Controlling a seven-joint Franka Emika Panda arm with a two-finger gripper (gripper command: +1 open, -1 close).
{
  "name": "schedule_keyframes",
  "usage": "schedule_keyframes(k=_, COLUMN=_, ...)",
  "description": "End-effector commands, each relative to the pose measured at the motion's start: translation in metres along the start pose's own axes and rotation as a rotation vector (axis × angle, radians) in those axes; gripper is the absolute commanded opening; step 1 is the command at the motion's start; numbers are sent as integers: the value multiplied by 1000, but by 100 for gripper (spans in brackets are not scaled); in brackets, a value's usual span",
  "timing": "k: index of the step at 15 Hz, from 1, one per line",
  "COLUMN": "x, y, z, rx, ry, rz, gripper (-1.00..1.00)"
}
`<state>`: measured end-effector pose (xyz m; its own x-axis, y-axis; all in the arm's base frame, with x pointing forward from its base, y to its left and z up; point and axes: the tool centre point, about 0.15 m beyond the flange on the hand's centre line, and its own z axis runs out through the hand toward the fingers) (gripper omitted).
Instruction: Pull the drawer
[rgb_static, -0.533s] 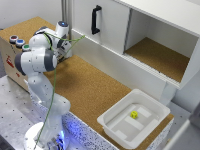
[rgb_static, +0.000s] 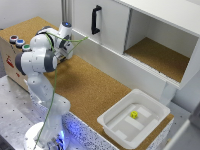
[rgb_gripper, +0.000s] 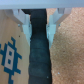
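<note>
We see the arm (rgb_static: 37, 60) almost unmoved since the earlier frame, its gripper (rgb_gripper: 37, 31) spread narrowly around the drawer's black handle (rgb_gripper: 39, 55).

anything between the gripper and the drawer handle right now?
Nothing visible. In the wrist view the black handle runs straight into the gap between the two fingers, with blue-patterned wood on one side of it and cork on the other. In the exterior view the arm hides the drawer itself, so that view cannot confirm it.
</note>
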<state>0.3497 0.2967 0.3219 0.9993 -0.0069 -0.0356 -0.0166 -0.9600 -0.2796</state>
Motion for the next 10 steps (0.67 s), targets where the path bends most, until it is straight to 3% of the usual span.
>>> schedule_keyframes(k=1, x=15, y=71, z=12, rx=89, ry=-8, rz=51, gripper=-100)
schedule_keyframes(k=10, x=24, y=148, z=-7, rx=40, ry=4, rz=197, gripper=-100)
